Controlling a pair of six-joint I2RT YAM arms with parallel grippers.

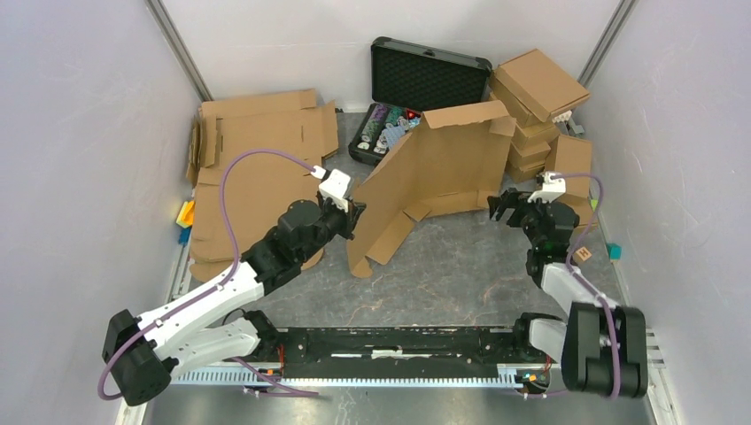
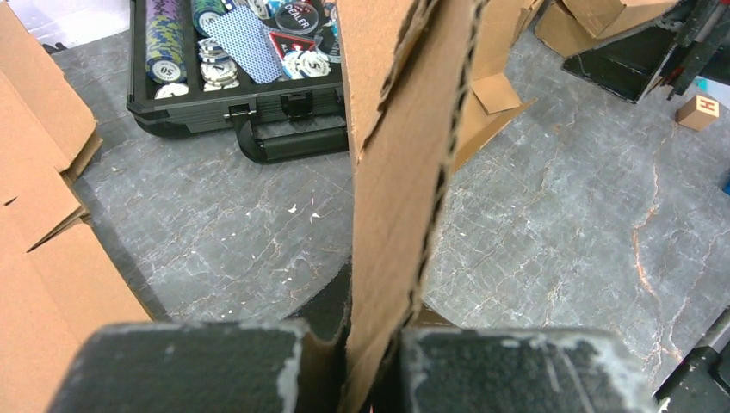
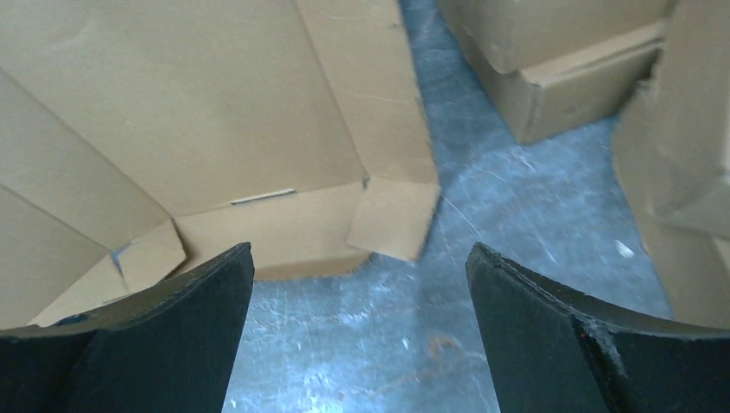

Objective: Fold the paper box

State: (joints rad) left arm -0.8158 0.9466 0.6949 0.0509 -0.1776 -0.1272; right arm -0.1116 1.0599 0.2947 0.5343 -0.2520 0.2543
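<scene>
The paper box (image 1: 434, 168) is a brown die-cut cardboard sheet standing tilted on its edge in the middle of the table. My left gripper (image 1: 354, 215) is shut on its left panel; the left wrist view shows the cardboard edge (image 2: 400, 172) pinched between both pads, with one pad (image 2: 185, 370) to its left. My right gripper (image 1: 505, 205) is open just off the sheet's right end and holds nothing. In the right wrist view the sheet's lower flaps (image 3: 392, 215) lie ahead of the spread fingertips (image 3: 215, 275).
A black hard case (image 1: 416, 84) with chips lies open behind the sheet. Flat cardboard sheets (image 1: 257, 168) cover the left side. Folded boxes (image 1: 540, 97) are stacked at the back right. A small wooden block (image 1: 582, 254) and a teal cube (image 1: 614, 251) sit at the right.
</scene>
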